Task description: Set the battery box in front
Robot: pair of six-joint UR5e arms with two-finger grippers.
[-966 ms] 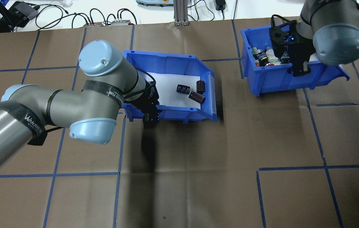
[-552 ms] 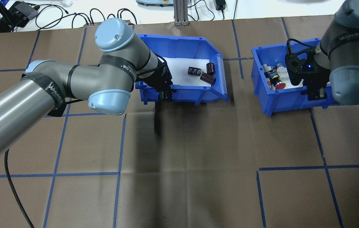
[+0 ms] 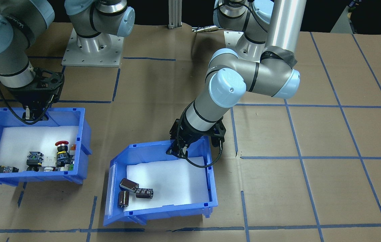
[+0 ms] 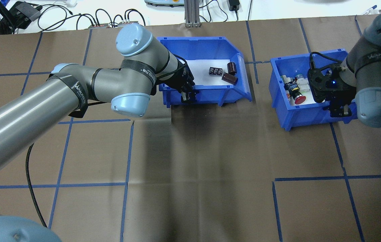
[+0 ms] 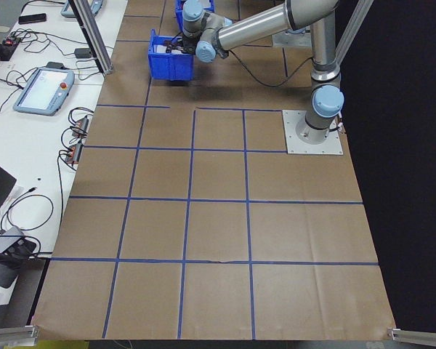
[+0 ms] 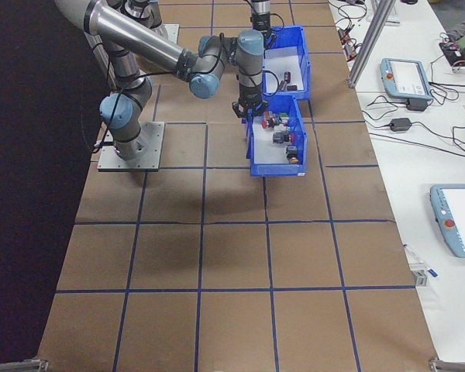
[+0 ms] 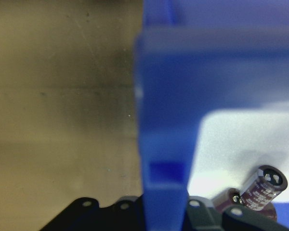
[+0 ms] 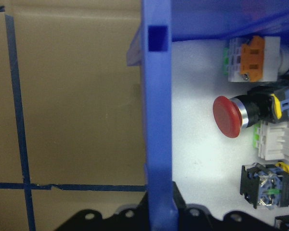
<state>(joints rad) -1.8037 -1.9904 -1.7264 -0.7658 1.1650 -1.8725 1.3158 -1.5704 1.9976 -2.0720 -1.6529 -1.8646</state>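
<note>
The battery box (image 4: 197, 42) is a blue bin with a white liner, standing at the far middle of the table with three dark cylinders (image 4: 225, 72) at its sloped end. My left gripper (image 4: 187, 95) is shut on its near wall (image 7: 164, 144). From across the table, the same box (image 3: 212, 181) holds the cylinders (image 3: 130, 191), and the left gripper (image 3: 178, 151) clamps its wall. My right gripper (image 4: 340, 111) is shut on the near wall (image 8: 159, 120) of a second blue bin (image 4: 278, 84) of push-buttons.
The button bin (image 3: 83, 134) stands a short gap to the battery box's right in the overhead view. An aluminium post (image 4: 190, 13) and cables (image 4: 76, 16) line the far edge. Blue tape squares mark the brown table cover (image 4: 210, 168).
The left arm has carried the battery box away from the robot and to the right in the overhead view. The right arm has shifted the button bin right and slightly nearer to the robot.
</note>
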